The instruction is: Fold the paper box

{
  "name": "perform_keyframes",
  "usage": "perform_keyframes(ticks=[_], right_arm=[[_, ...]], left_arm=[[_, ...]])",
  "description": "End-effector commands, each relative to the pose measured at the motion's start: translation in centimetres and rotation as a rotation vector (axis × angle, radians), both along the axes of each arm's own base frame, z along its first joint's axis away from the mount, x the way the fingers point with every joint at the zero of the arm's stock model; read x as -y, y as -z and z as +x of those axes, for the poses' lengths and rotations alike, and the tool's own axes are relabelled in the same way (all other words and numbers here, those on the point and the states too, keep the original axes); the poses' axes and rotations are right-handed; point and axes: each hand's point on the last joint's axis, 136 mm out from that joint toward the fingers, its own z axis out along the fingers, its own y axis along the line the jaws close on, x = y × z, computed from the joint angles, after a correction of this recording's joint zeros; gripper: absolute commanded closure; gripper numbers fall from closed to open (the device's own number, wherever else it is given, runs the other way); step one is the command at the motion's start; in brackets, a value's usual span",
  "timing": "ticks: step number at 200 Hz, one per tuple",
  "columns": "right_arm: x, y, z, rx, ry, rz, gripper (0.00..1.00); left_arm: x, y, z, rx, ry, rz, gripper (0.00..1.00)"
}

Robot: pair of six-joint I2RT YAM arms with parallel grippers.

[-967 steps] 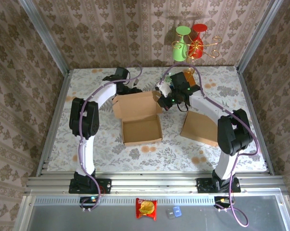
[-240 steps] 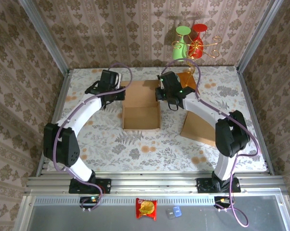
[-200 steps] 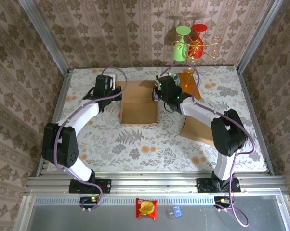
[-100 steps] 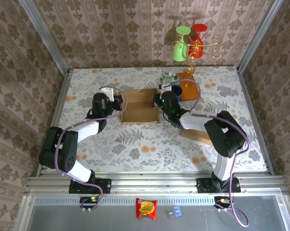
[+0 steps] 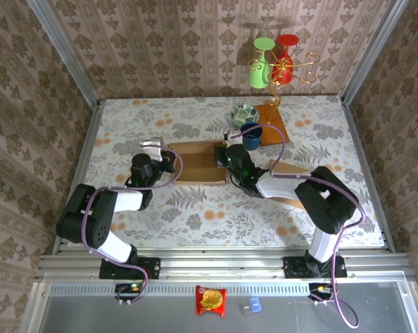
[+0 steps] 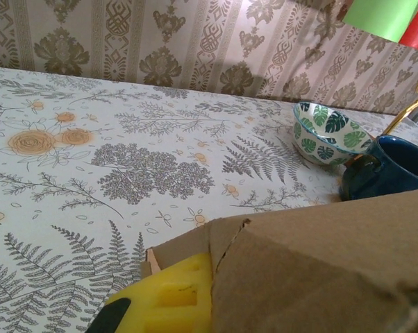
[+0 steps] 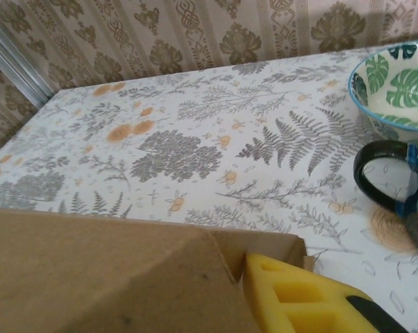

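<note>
The brown paper box lies mid-table with its lid raised and the tray open. My left gripper is at the box's left end and my right gripper at its right end, both raised above the table. In the left wrist view a yellow finger presses the outside of the cardboard wall; the other finger is hidden behind the card. The right wrist view mirrors this, with a yellow finger against the box corner. The left gripper looks shut on a side wall; the right one is opening.
A flat cardboard sheet lies under the right arm. Behind the box stand a blue mug, a leaf-patterned bowl and an orange board. Green and red glasses hang at the back wall.
Both arms turned their grippers. The box stayed mid-table and its lid is still open; the mug and bowl are now uncovered.
</note>
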Motion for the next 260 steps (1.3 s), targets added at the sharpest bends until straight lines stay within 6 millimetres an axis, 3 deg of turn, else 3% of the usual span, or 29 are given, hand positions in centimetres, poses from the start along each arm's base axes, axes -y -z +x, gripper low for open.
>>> perform_keyframes(ticks=[1,44,64,87,110,116,135,171,214,235,260], right_arm=[[-1.1,-0.8,-2.1,-0.086,-0.064,0.075,0.61],[-2.9,-1.4,-5.7,-0.288,-0.221,0.13,0.21],[-3.2,-1.9,-7.8,-0.375,-0.28,0.18,0.08],[-3.5,-3.2,-10.7,-0.462,-0.403,0.237,0.0],[-2.4,-3.9,-12.5,-0.556,-0.424,0.287,0.0],[-1.8,-5.2,-13.0,-0.558,-0.426,0.32,0.0],[-0.6,-6.0,-14.5,-0.603,-0.415,0.371,0.0],[1.8,-6.3,-15.9,-0.646,-0.368,0.371,0.0],[7.3,-8.4,-12.1,-0.704,-0.142,0.629,0.08],[8.2,-7.1,-10.0,-0.822,-0.065,0.693,0.17],[7.3,-4.4,-8.3,-0.977,-0.007,0.714,0.32]], left_arm=[[2.2,-1.8,-1.5,0.061,0.099,-0.011,1.0],[1.7,-1.7,-1.6,0.066,0.065,0.058,1.0],[1.6,-2.0,-1.5,0.076,0.06,0.076,1.0],[1.8,-2.4,-1.4,0.084,0.066,0.084,1.0],[2.1,-2.5,-1.5,0.082,0.081,0.084,1.0],[2.2,-2.4,-1.5,0.081,0.083,0.084,1.0],[2.2,-2.5,-1.5,0.083,0.083,0.086,1.0],[2.5,-2.7,-1.5,0.085,0.094,0.088,1.0],[2.8,-2.5,-1.5,0.084,0.104,0.095,1.0],[2.9,-2.4,-1.5,0.082,0.105,0.096,1.0],[3.0,-2.4,-1.3,0.083,0.107,0.094,1.0]])
